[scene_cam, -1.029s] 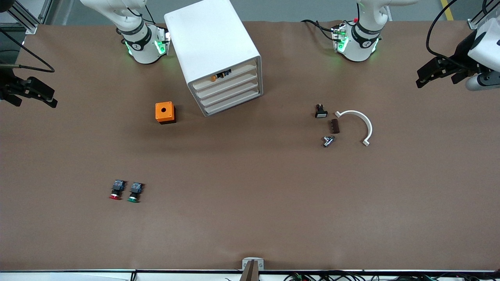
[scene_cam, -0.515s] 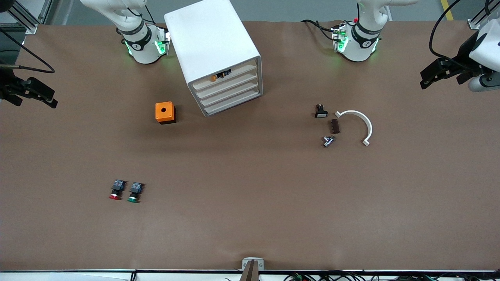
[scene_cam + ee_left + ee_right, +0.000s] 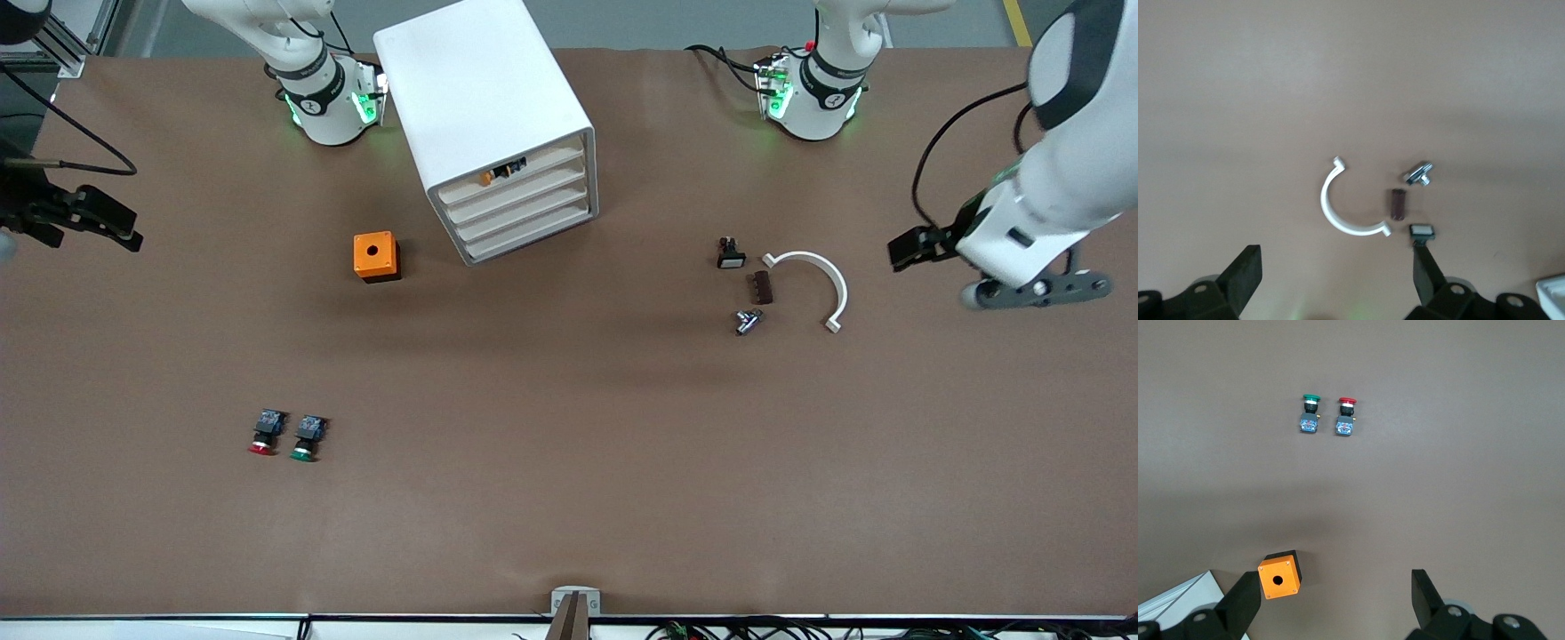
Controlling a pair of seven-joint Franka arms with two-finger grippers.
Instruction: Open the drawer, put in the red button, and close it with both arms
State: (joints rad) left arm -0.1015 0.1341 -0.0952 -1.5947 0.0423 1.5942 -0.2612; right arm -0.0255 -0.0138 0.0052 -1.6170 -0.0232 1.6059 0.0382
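Showing left gripper [image 3: 1336, 285] fingers apart over white clip [image 3: 1343, 208], wrist view beats front; arm swung inward since. Right gripper [image 3: 1337, 603] spread; red button [image 3: 1346, 417] beneath, untouched. Drawer [image 3: 520, 193] shut.

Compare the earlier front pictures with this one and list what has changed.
The left arm swung in over the table, bringing the left gripper toward the white curved bracket; its fingers are open and empty. The right gripper shifted only slightly at the right arm's end, also open. Nothing was grasped or released. The drawer stays shut, and the red button, green button and orange box have not moved.
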